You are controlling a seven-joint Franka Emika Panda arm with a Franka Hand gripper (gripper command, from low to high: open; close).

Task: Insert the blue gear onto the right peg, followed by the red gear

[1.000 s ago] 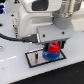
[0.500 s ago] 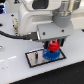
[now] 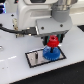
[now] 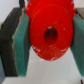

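In the exterior view the blue gear (image 3: 51, 52) lies on the black-framed grey plate (image 3: 34, 59), on its side toward the exterior view's right. The right peg's dark tip sticks up through its centre. My gripper (image 3: 52, 41) hangs right above the blue gear, shut on the red gear (image 3: 52, 40). The red gear is just over the blue gear's hub; they do not touch. In the wrist view the red gear (image 4: 49, 30) fills the middle, with its dark centre hole showing, clamped between two teal pads (image 4: 20, 40).
The plate sits on a white table (image 3: 15, 70). A thin pin (image 3: 36, 57) stands on the plate toward the exterior view's left. The robot's white body (image 3: 30, 12) and a dark cable (image 3: 12, 29) are behind.
The gripper with the red gear stays over the blue gear; it has risen noticeably.
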